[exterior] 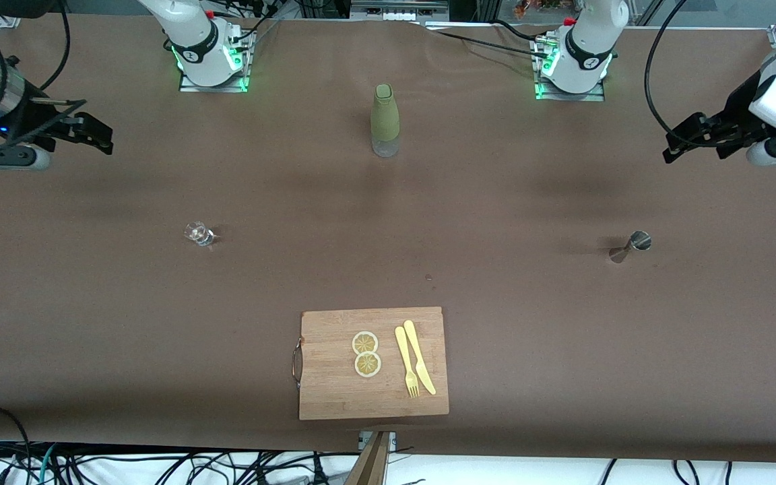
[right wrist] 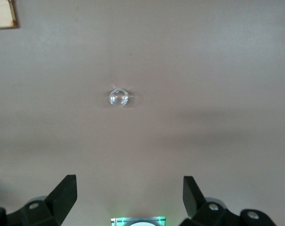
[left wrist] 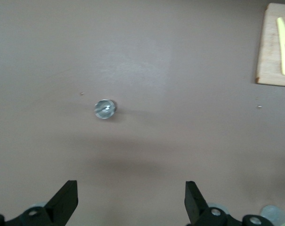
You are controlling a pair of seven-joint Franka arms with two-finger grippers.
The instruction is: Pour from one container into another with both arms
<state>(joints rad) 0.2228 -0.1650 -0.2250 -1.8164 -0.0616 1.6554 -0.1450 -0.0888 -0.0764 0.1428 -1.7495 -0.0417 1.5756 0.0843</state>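
A small clear glass stands on the brown table toward the right arm's end; the right wrist view looks down into the glass. A metal jigger stands toward the left arm's end, and the left wrist view shows the jigger from above. A tall green bottle stands upright between the two arm bases. My right gripper hangs open and empty over its end of the table. My left gripper hangs open and empty over the other end. Neither touches anything.
A wooden cutting board with a metal handle lies near the front edge, carrying two lemon slices, a yellow fork and a yellow knife. The arm bases stand at the back edge. Cables hang below the table's front edge.
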